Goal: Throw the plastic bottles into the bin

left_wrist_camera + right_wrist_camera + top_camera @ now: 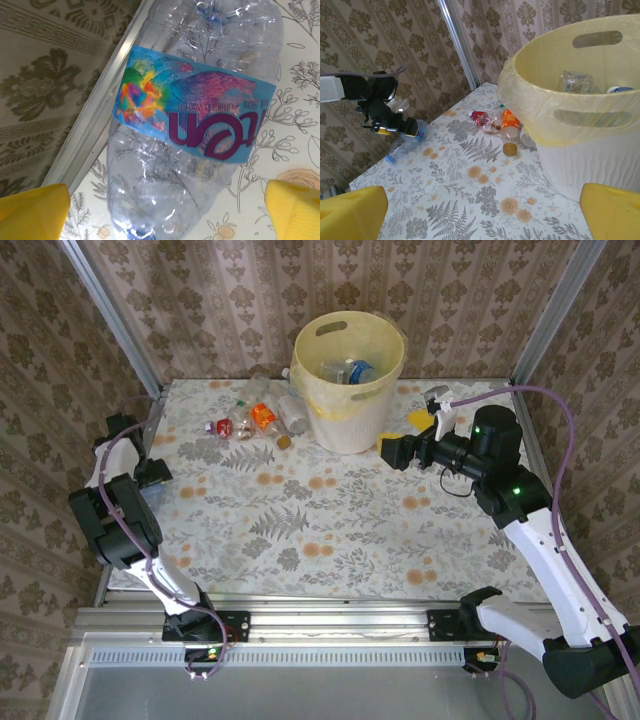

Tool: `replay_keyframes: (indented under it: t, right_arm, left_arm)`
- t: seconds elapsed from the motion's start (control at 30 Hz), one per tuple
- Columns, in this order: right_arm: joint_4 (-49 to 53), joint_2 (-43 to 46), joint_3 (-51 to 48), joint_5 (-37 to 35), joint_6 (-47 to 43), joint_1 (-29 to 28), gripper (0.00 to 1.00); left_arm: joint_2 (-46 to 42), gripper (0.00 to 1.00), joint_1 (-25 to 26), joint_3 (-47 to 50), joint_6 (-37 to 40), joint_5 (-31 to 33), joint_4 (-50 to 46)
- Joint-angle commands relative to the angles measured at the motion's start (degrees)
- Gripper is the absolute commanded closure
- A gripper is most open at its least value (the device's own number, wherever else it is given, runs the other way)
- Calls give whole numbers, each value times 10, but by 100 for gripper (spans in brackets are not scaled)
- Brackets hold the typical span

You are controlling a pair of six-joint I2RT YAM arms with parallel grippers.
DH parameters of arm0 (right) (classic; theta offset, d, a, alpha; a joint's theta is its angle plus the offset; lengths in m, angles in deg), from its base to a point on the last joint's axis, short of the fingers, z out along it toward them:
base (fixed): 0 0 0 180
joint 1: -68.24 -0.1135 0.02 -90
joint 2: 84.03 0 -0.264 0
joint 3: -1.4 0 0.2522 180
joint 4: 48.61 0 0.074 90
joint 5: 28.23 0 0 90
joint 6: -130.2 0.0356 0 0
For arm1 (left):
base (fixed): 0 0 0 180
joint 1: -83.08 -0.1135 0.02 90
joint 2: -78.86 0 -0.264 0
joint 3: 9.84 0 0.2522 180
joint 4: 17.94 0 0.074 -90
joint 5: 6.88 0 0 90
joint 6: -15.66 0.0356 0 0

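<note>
Two grippers: both spread wide, nothing clamped.
left gripper (152,472): low at the left edge of the table (330,530), fingers either side of a clear blue-labelled bottle (195,120), pads apart from it.
right gripper (395,450): raised, just right of the bin (350,425), empty.
bin: far middle of the table, several bottles inside (350,370).
loose bottles (255,420): clustered just left of the bin.
</note>
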Motion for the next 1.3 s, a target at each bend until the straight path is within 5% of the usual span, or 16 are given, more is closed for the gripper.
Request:
replay_keyframes:
  t: [0.0,0.5,1.27]
  right_arm:
    - [-1,15,-8,13,-9,-1,0]
    - [-9,16,-18,5,-9,-1,0]
    - [-10,16,-35,-35,-19,-1,0]
  left_arm:
    - [24,3,-13,-17,17,-29,1]
    - [49,33,-5,19,22,-108,40]
    - [-68,80,143,153,-19,-210,159]
